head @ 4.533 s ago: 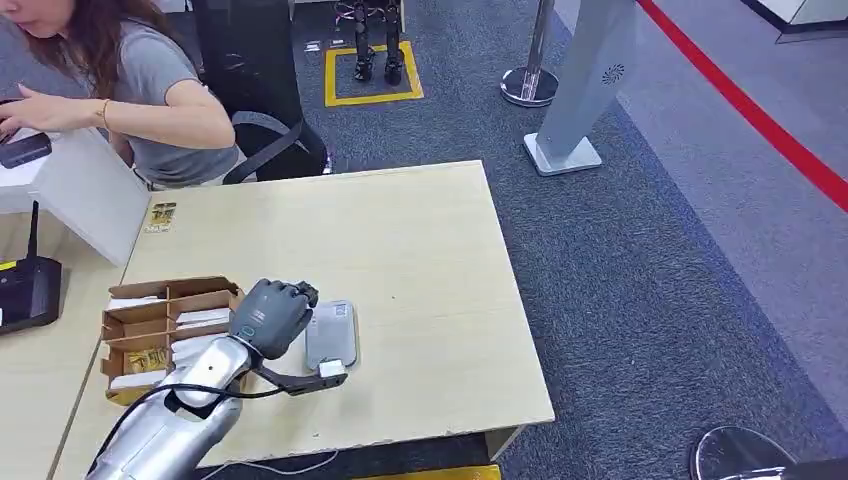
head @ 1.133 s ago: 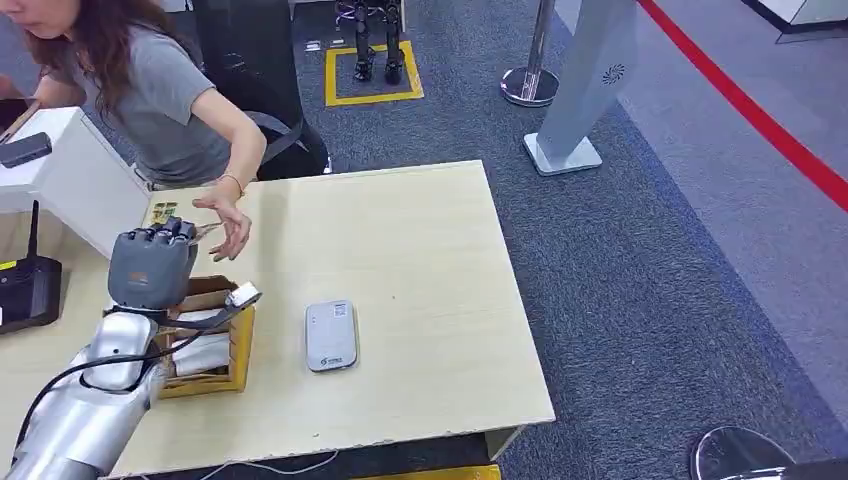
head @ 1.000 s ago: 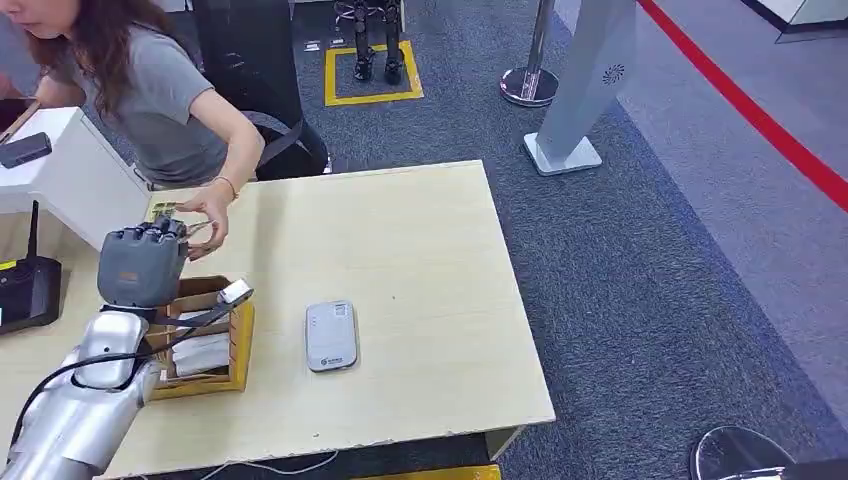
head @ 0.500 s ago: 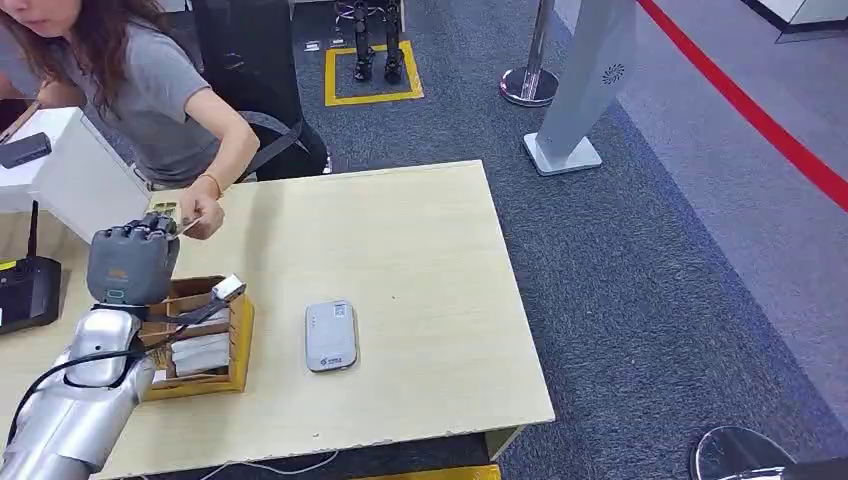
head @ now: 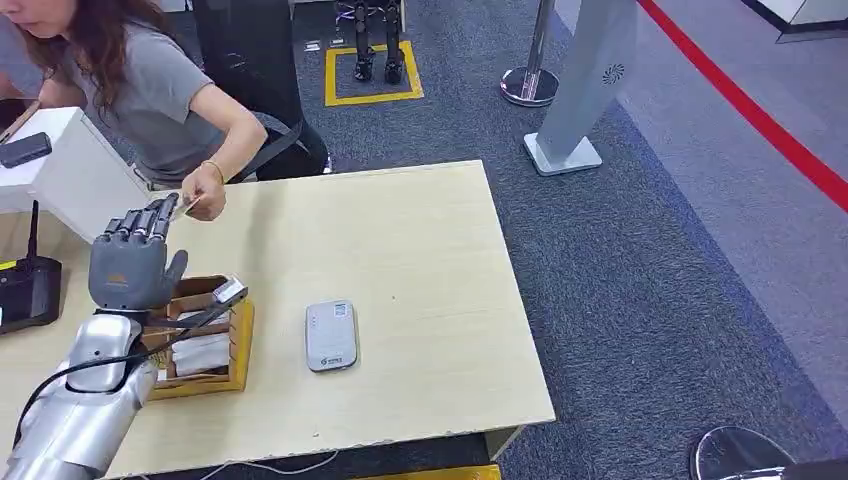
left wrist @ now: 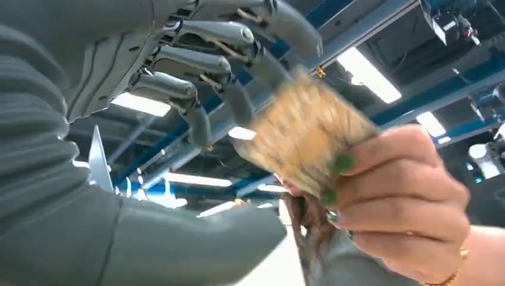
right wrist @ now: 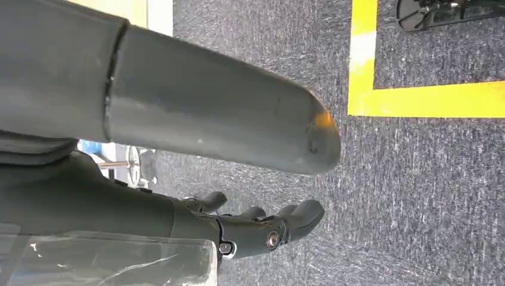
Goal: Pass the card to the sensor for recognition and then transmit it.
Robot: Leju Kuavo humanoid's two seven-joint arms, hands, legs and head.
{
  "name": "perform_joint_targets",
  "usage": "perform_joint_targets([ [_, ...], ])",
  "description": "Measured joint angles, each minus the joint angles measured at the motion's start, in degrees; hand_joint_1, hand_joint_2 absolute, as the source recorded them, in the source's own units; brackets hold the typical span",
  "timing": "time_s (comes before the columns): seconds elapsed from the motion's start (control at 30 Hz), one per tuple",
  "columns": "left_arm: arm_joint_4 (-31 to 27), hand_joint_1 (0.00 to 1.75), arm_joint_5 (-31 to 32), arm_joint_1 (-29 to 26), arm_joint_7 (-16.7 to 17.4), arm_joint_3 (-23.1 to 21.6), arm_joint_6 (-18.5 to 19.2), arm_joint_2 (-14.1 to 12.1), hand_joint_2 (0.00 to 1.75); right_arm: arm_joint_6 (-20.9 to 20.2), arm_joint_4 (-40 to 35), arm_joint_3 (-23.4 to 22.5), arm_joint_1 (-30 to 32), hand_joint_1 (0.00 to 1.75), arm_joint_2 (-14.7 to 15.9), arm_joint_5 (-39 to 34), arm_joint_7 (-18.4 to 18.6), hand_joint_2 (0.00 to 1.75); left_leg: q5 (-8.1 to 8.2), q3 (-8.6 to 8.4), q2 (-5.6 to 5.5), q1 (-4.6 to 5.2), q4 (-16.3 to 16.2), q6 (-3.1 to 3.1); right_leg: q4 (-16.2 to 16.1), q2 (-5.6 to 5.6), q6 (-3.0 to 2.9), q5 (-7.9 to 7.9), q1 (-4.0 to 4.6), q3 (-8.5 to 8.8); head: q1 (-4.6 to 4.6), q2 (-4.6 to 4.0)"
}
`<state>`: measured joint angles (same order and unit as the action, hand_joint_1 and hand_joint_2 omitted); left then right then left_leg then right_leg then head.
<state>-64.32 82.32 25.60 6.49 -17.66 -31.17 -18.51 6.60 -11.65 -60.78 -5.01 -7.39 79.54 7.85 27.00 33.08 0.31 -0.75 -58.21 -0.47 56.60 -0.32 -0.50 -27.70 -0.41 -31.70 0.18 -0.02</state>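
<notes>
My left hand (head: pixel 130 262) is raised over the table's far left, above the cardboard card box (head: pixel 243 338). Its fingers are spread and nothing is in its grasp. Just past its fingertips, a person's hand (head: pixel 205 190) pinches the yellowish card (head: pixel 188 207). The left wrist view shows the card (left wrist: pixel 304 131) blurred between the person's fingers (left wrist: pixel 399 202), with my left hand (left wrist: pixel 89 89) close beside it and its fingers apart. The grey card sensor (head: pixel 331 335) lies flat on the wooden table (head: pixel 450 300). My right hand (right wrist: pixel 256 229) hangs over the carpet, holding nothing.
A person sits at the table's far left corner. A black router (head: pixel 25 290) and a white box (head: pixel 80 180) stand at the left. Beyond the table are a grey pillar (head: pixel 590 90) and a stanchion base (head: pixel 530 85) on the carpet.
My left hand lifted from the sensor and carried the card toward the person at the far left. The person took hold of it, and my fingers have spread, releasing it.
</notes>
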Motion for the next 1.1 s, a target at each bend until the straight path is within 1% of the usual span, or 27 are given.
perform_joint_targets([
  [0.13, -1.5, 0.0, -1.8, -0.7, -0.9, 0.1, 0.1, 0.6, 1.75, 0.0, 0.0, 0.0, 0.0, 0.0, 0.0, -0.1, 0.0, 0.0, 0.0, 0.0, 0.0, 0.0, 0.0, 0.0, 0.0, 0.0, 0.0, 0.0, 0.0, 0.0, -0.02, 0.0],
  [0.2, -2.7, 0.0, -7.6, -1.2, -3.7, 0.3, 0.3, 1.0, 1.75, 0.0, 0.0, 0.0, 0.0, 0.0, 0.0, -0.2, 0.0, 0.0, 0.0, 0.0, 0.0, 0.0, 0.0, 0.0, 0.0, 0.0, 0.0, 0.0, -0.01, 0.0, -0.02, -0.02],
  [0.23, -3.6, 0.0, -11.9, -1.7, -5.6, 0.3, 0.8, 1.4, 1.75, 0.0, 0.0, 0.0, 0.0, 0.0, 0.0, -0.3, 0.0, 0.0, 0.0, 0.0, 0.0, 0.0, 0.0, 0.0, 0.0, 0.0, 0.0, 0.0, -0.01, 0.0, -0.02, -0.02],
  [0.27, -5.0, 0.0, -17.5, -2.4, -7.2, 0.4, 2.1, 1.7, 1.75, 0.0, 0.0, 0.0, 0.0, 0.0, 0.0, -0.3, 0.0, 0.0, 0.0, 0.0, 0.0, 0.0, 0.0, 0.0, 0.0, 0.0, 0.0, 0.0, -0.01, 0.0, -0.02, -0.02],
  [0.3, -6.8, 0.0, -24.1, -3.4, -10.4, 0.4, 4.1, 2.3, 1.75, 0.0, 0.0, 0.0, 0.0, 0.0, 0.0, -0.4, -0.1, 0.0, 0.02, 0.0, 0.0, 0.01, 0.0, 0.02, 0.0, 0.0, 0.0, 0.0, -0.01, 0.0, -0.02, 0.0],
  [0.33, -8.7, 0.0, -30.6, -4.4, -12.6, 0.5, 6.3, 3.0, 1.75, 0.1, 0.0, 0.0, 0.0, 0.0, 0.0, -0.5, -0.1, 0.0, 0.02, 0.0, 0.01, 0.02, 0.0, 0.02, 0.0, 0.0, 0.0, 0.0, -0.01, -0.01, -0.02, 0.0],
  [0.37, -10.8, 0.0, -38.2, -5.3, -14.9, 0.6, 9.4, 3.6, 1.75, 0.2, 0.0, 0.0, 0.1, 0.0, 0.0, -0.7, -0.2, 0.0, 0.03, 0.0, 0.01, 0.02, 0.0, 0.03, 0.0, 0.0, 0.01, -0.01, -0.01, -0.01, -0.02, 0.0],
  [0.4, -12.5, 0.0, -44.2, -6.3, -16.5, 0.7, 12.4, 4.2, 1.75, 0.2, 0.0, -0.1, 0.1, 0.0, 0.0, -0.9, -0.2, 0.0, 0.03, 0.01, 0.0, 0.03, 0.0, 0.03, 0.0, 0.0, 0.01, -0.01, -0.01, -0.01, -0.02, -0.02],
  [0.43, -14.1, 0.0, -48.1, -7.1, -17.4, 0.7, 14.2, 4.7, 1.75, 0.2, 0.0, -0.1, 0.1, 0.0, 0.0, -0.9, -0.2, 0.0, 0.04, 0.02, 0.0, 0.04, 0.0, 0.06, 0.0, 0.0, 0.03, -0.02, -0.01, -0.01, -0.02, -0.02],
  [0.47, -15.2, 0.0, -49.4, -7.8, -18.0, 0.7, 14.7, 5.3, 1.75, 0.2, 0.0, -0.1, 0.1, 0.0, 0.0, -0.9, -0.2, 0.0, 0.04, 0.02, 0.0, 0.03, 0.0, 0.06, 0.0, 0.0, 0.04, -0.03, -0.01, -0.01, 0.0, 0.0],
  [0.6, -18.6, 0.0, -50.9, -9.1, -18.5, 0.9, 16.0, 6.3, 1.75, 0.2, 0.0, -0.1, 0.1, 0.0, 0.0, -1.0, -0.2, 0.0, 0.04, 0.02, 0.0, 0.03, 0.0, 0.06, 0.0, -0.01, 0.04, -0.03, -0.01, -0.01, -0.02, 0.0],
  [0.7, -20.2, 0.0, -59.1, -9.9, -20.5, 1.7, 21.1, 7.0, 1.75, 0.3, 0.0, -0.1, 0.1, 0.0, 0.0, -1.0, -0.3, 0.0, 0.04, 0.01, 0.0, 0.02, 0.0, 0.06, 0.0, 0.0, 0.04, -0.02, -0.01, 0.0, -0.02, 0.0],
  [0.73, -21.3, 0.0, -64.4, -10.7, -21.2, 1.9, 24.4, 7.2, 1.75, 0.3, 0.0, -0.1, 0.1, 0.0, 0.0, -1.1, -0.3, 0.0, 0.04, 0.01, 0.01, 0.02, 0.0, 0.06, 0.0, 0.0, 0.04, -0.02, -0.01, 0.0, -0.02, 0.0],
  [0.8, -23.2, 0.0, -71.2, -12.1, -21.9, 2.2, 29.0, 7.6, 1.75, 0.6, 0.0, -0.2, 0.2, 0.0, 0.0, -1.2, -0.2, 0.0, 0.04, 0.01, 0.02, 0.02, 0.0, 0.06, 0.0, 0.0, 0.04, -0.02, -0.01, -0.01, -0.02, 0.0],
  [0.87, -24.6, 0.0, -75.3, -13.8, -22.4, 2.4, 31.9, 7.8, 1.75, 0.8, 0.0, -0.2, 0.2, 0.0, 0.0, -1.3, -0.2, 0.0, 0.05, 0.01, 0.02, 0.02, 0.0, 0.06, 0.0, 0.0, 0.04, -0.03, -0.01, -0.01, -0.02, 0.0],
  [0.9, -25.2, 0.0, -76.5, -14.6, -22.5, 2.4, 32.6, 7.9, 1.75, 1.0, 0.0, -0.2, 0.2, 0.0, 0.0, -1.4, -0.2, 0.0, 0.05, 0.02, 0.02, 0.02, 0.0, 0.06, 0.0, 0.0, 0.05, -0.04, -0.01, -0.01, -0.02, 0.0],
  [0.97, -26.4, 0.0, -77.1, -16.6, -22.9, 2.6, 33.1, 8.0, 1.75, 1.0, 0.0, -0.3, 0.2, 0.0, 0.0, -1.6, 0.0, 0.0, 0.09, 0.02, 0.02, 0.03, 0.0, 0.06, 0.0, 0.0, 0.05, -0.06, -0.01, -0.01, -0.02, 0.0],
  [1.0, -27.0, 0.0, -76.3, -17.6, -23.0, 2.7, 32.8, 8.0, 1.75, 1.1, 0.0, -0.3, 0.3, 0.0, 0.0, -1.6, 0.1, 0.0, 0.1, 0.02, 0.02, 0.03, 0.0, 0.07, 0.0, 0.0, 0.05, -0.06, -0.01, -0.01, -0.02, 0.0],
  [1.1, -29.0, 0.0, -70.9, -21.8, -23.1, 3.1, 29.9, 7.9, 1.75, 1.1, 0.0, -0.3, 0.5, 0.0, 0.0, -1.6, 1.1, 0.0, 0.14, 0.02, 0.03, 0.03, 0.0, 0.06, 0.0, 0.01, 0.05, -0.07, -0.01, -0.01, -0.02, 0.0],
])
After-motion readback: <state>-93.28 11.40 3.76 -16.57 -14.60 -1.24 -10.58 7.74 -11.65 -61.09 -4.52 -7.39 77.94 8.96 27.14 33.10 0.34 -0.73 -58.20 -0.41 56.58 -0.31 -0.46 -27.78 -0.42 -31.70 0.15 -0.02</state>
